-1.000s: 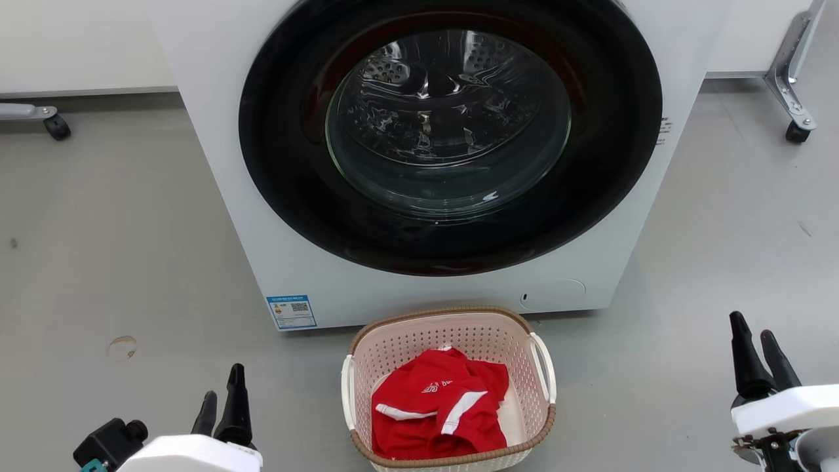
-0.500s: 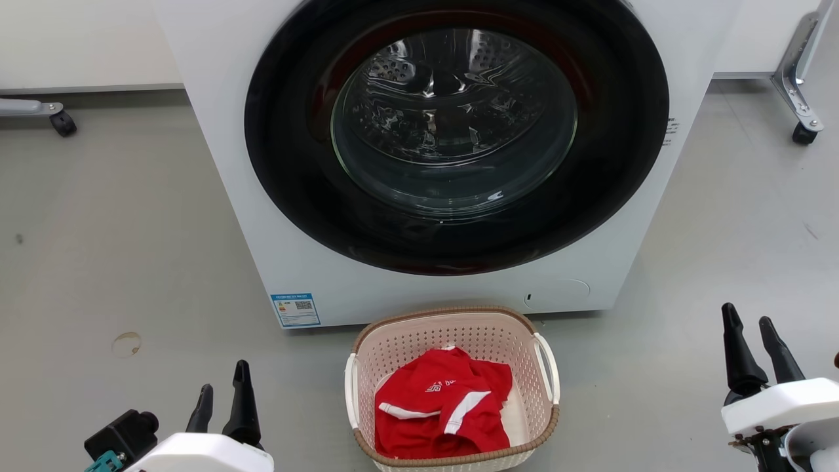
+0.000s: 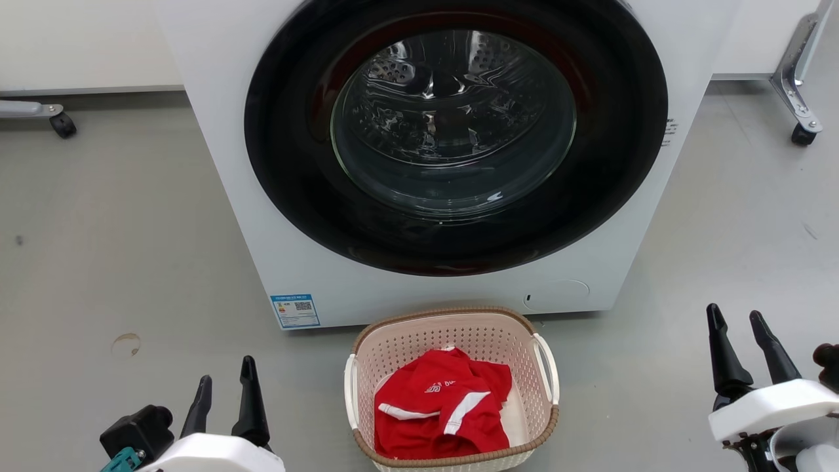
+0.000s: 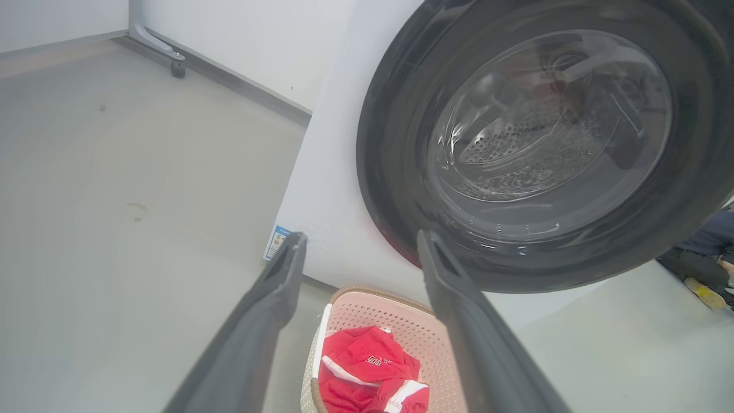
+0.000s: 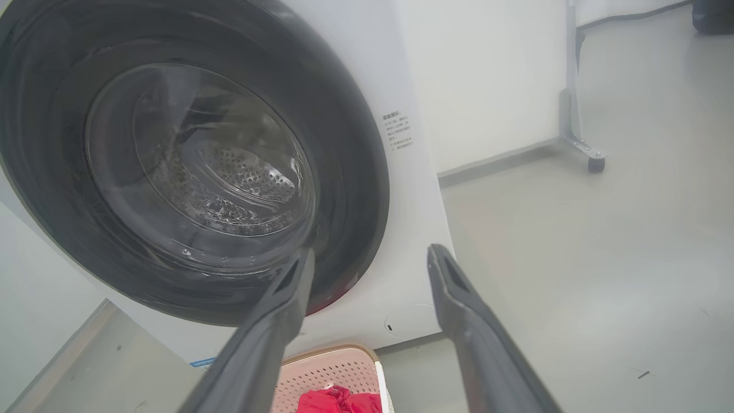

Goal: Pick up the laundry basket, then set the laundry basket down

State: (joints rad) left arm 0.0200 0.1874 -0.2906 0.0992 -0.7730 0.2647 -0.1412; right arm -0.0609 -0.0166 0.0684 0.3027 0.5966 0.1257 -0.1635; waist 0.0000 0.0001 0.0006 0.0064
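One pale pink perforated plastic laundry basket, one red cloth garment inside. Left gripper, right gripper flank it: fingers apart, empty.

Head view high, facing down on washing machine, wrist views low, flanking, sharing its door

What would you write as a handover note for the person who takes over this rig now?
Left gripper: open, empty.
Right gripper: open, empty.
Pale pink-cream perforated plastic laundry basket with brown woven-look rim: on the grey floor before the white washing machine, between both grippers, touching neither; red garment inside.
Done: nothing yet.
Left: grip the basket, lift it, set it down.
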